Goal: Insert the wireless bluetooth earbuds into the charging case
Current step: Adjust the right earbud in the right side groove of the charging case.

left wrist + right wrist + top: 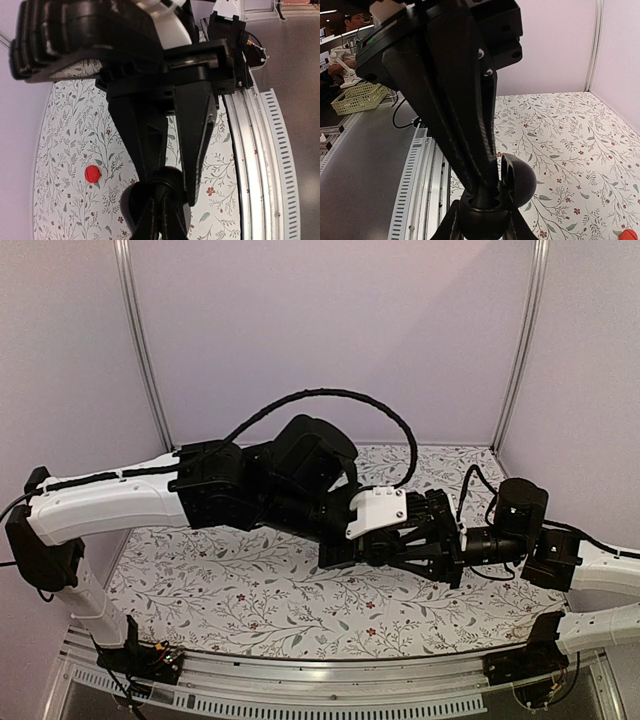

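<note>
The charging case (520,182) is a glossy black pebble, held above the floral cloth with its lid swung open to one side. My right gripper (485,226) is shut on the case's lower half, one finger on each side. My left gripper (487,192) comes in from the opposite side, shut, with its tips down in the open case. In the left wrist view the case (135,200) shows behind my left gripper (170,181). From the top view the two grippers meet at mid-table, left gripper (387,544) against right gripper (412,552). The earbuds are hidden.
A flat red disc (92,173) lies on the floral cloth away from the grippers, also at the corner of the right wrist view (628,234). An aluminium rail (260,165) runs along the table's near edge. A pale green basket (360,97) stands beyond the table.
</note>
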Controlling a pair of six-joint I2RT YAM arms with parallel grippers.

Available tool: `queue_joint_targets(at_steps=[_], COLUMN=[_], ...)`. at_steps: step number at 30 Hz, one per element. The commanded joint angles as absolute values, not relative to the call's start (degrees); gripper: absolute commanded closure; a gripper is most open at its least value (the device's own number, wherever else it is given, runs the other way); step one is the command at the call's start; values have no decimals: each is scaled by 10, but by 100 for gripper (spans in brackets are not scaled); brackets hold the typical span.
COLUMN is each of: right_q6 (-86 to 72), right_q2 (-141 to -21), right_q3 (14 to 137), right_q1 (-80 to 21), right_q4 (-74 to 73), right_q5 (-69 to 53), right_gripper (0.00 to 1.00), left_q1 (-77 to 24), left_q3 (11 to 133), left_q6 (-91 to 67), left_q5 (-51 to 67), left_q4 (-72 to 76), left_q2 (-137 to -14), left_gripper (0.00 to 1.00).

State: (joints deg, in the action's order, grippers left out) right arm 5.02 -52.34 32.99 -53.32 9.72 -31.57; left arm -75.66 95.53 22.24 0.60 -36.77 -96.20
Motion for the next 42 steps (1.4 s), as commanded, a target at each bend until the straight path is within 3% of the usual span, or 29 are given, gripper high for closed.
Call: queue_joint_targets(at_steps=[1,6,14,25,39,42], right_q6=[42,42,42,45,45,44], right_q2=[-512,-512,-513,-518,-524,-522], right_q3=[336,330,329,330,335,333], right_q1=[-537,-537,-537,-537,-537,-537], right_q4=[166,165,165,165,165,166], right_q5=[-294,-293,-290,-291,-293,-291], right_gripper=[100,100,100,100,100,100], left_q1=[-769,-765,-766,-765,-765,-765], left_q3=[957,956,960,952,952,951], left_q6=[219,220,229,239,250,249], left_q5=[18,6,26,39,48,46], left_q4=[-397,-389,-387,-386,-389,-388], left_q2=[-980,-957,-940,-930,-929,-927], left_gripper=[97,92,94,83,89,83])
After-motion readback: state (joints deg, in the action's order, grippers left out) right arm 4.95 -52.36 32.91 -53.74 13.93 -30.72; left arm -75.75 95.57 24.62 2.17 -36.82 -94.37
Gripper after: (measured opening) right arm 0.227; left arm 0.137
